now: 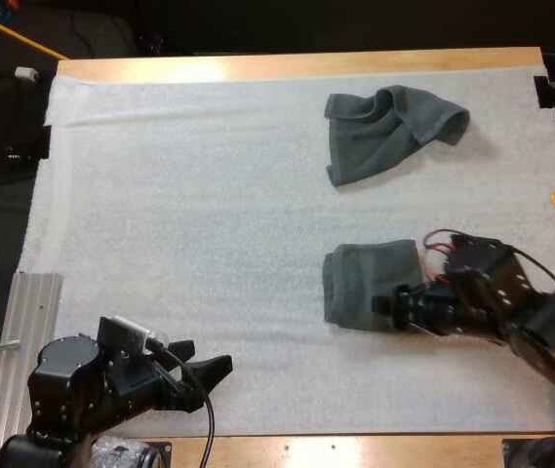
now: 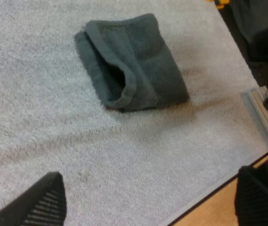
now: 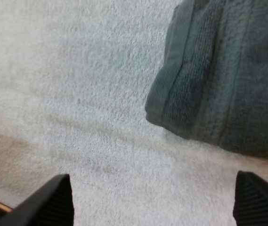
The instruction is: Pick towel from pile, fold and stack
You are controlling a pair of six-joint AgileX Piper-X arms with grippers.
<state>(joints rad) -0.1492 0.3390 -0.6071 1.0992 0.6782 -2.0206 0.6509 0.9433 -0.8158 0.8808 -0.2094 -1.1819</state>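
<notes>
The folded towel (image 1: 367,283) lay right of centre in the high view, on the white mat (image 1: 179,195), a squat dark grey-green packet with its doubled edge toward the frame's left. The left wrist view showed one end gaping a little (image 2: 134,61). The right tool (image 1: 389,302) hovered over the packet's right end, its fingers wide apart and holding nothing, with the towel's corner (image 3: 218,84) just ahead of them. The crumpled towel (image 1: 389,132) lay well apart, in the upper right, near the desk's (image 1: 297,66) far edge. The left tool (image 1: 207,356) hovered at lower left, spread open and empty over bare mat. The fold looked finished, so the right tool should probably lift straight up without snagging the loose end. It could then go for the crumpled towel by a raised ridge, pinching a single layer.
</notes>
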